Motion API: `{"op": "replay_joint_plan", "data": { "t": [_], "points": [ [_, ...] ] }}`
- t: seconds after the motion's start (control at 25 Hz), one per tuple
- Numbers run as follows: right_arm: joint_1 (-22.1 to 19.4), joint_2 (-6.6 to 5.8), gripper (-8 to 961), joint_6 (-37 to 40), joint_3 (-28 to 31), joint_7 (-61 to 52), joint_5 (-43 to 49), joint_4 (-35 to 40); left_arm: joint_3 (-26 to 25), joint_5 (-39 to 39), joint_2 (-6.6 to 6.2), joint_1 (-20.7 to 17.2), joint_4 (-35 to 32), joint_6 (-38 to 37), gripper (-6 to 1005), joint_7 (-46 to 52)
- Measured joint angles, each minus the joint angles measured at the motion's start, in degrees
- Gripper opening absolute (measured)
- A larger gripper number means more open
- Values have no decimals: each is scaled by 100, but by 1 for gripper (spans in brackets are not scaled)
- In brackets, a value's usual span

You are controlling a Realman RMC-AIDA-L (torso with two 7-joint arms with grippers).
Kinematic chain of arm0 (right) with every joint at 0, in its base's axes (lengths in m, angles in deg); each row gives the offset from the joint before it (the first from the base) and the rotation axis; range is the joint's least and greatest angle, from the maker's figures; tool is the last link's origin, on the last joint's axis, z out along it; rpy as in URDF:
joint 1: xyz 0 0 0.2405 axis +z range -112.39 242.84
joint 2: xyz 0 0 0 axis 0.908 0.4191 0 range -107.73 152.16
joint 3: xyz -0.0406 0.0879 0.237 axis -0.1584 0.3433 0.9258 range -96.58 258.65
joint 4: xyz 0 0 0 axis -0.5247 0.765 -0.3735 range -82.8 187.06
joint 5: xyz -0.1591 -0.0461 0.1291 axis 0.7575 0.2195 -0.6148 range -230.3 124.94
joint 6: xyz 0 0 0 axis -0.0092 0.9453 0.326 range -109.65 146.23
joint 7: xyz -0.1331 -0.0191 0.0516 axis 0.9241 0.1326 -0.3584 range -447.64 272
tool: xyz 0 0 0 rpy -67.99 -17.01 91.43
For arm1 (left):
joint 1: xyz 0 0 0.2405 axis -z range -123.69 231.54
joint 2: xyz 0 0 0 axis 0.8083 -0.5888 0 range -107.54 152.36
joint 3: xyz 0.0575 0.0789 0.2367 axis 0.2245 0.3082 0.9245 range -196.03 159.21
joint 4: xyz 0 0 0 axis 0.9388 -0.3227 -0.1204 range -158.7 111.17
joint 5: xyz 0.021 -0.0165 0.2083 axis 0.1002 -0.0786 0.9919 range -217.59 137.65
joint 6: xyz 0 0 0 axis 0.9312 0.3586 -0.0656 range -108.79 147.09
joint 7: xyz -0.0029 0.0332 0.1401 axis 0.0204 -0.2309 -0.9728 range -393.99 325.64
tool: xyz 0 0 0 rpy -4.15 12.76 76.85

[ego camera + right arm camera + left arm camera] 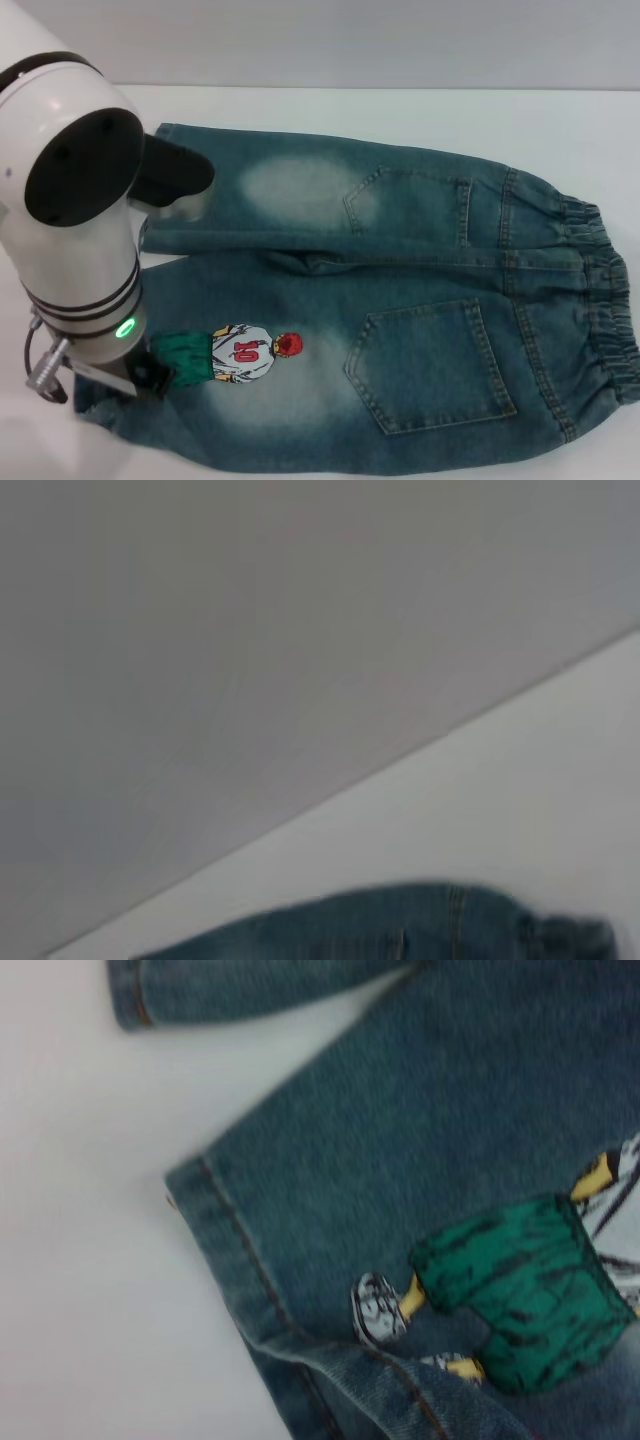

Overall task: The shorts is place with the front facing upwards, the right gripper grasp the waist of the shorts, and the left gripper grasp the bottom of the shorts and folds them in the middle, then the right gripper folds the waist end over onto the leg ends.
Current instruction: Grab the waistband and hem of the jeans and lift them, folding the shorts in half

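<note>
Spread flat on the white tabletop (420,110): the shorts (400,300), pocket side up, the waist (608,300) toward the right edge of the head view and running slightly past it, the leg ends (150,225) toward the left. Bare tabletop open beyond the far leg and in a wedge between the two cuffs; near edge of the denim just inside the frame. Cartoon player print (240,352) on the near leg, close to its cuff.

Left end effector (150,378) low over that near cuff, just beside the print, largely hidden under its own white arm; opening impossible to tell. Right end effector out of sight everywhere.

Left wrist view alone: near cuff's stitched hem (235,1250) close up, corner on bare tabletop. Right wrist view: only a far strip of denim (400,925).
</note>
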Motion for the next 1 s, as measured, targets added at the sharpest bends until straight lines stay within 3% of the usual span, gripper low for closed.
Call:
{"op": "replay_joint_plan", "data": {
  "t": [0.64, 1.0],
  "points": [
    [-609, 34, 750, -471, -28, -498, 120, 199, -168, 88, -15, 145, 3, -263, 35, -84],
    [-721, 25, 750, -497, 9, -510, 394, 588, -281, 88, -8, 283, 172, -274, 33, -161]
  ]
}}
